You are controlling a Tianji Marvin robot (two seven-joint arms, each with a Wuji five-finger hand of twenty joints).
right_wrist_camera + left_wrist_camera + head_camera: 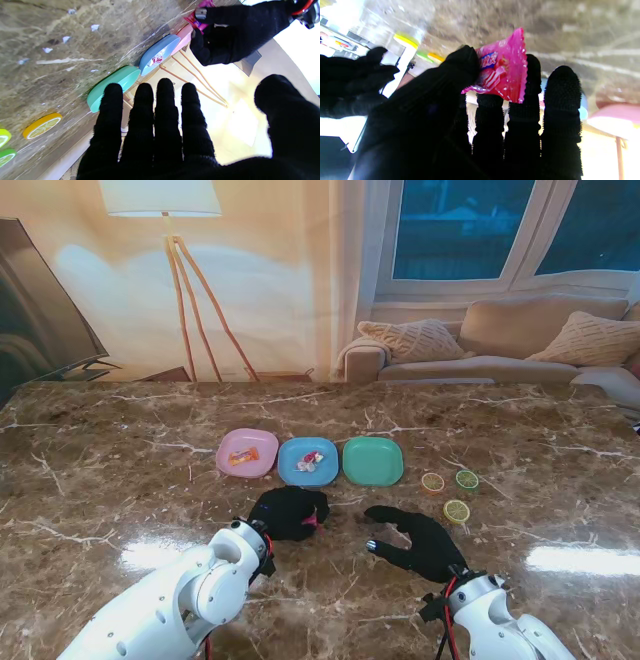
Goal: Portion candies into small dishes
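Left hand [290, 512], lower centre: pinches pink candy [503, 72], ready for delivery. Right hand [420, 542], lower right: fingers spread, idle, holding nothing. Green dish [373, 461], mid-frame: bare, likely target; pink dish [247, 453], blue dish [308, 461] already served.

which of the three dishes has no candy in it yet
The green dish, rightmost of the row. The pink dish and blue dish each hold one candy.

Three dishes [310, 461] sit in a row, citrus slices [449, 492] right, both hands [290, 513] nearer me.
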